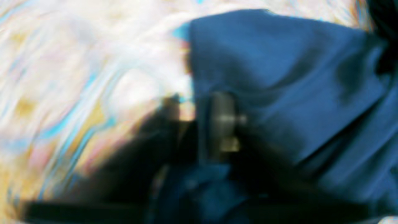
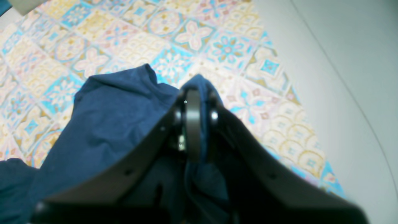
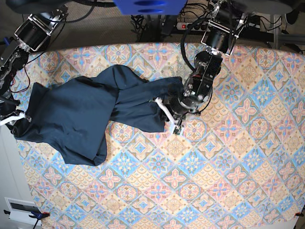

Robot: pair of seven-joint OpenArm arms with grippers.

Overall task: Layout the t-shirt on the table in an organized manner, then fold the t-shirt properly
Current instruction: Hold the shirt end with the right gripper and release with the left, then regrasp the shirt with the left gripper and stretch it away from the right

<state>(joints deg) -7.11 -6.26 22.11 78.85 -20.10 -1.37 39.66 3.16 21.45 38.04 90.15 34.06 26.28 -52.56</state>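
The t-shirt [image 3: 81, 114] lies spread but rumpled across the tabletop [image 3: 228, 181], filling the nine to eleven o'clock part of the base view, its dark navy cloth bunched into long folds that run from the left edge toward the middle. One end of it reaches the left rim of the tabletop at nine o'clock; the other end is broad and blunt close to the centre, at about twelve o'clock from the middle of the patterned cloth.

The right tool [image 2: 193, 93] sits at that left rim, at nine o'clock in the base view, its jaws pressed together on a pinch of the t-shirt [image 2: 115, 118]; in the right wrist view a small peak of navy fabric stands up between the closed tips, and the cloth drapes away toward eight o'clock over the tiles.

The left tool [image 3: 175, 125] is near the centre of the base view, its arm coming down from one o'clock. The left wrist view is badly blurred, yet the jaws look partly open at an edge of the t-shirt [image 1: 279, 77], with blue fabric filling the three o'clock half and the tabletop [image 1: 77, 77] smeared across the nine o'clock half
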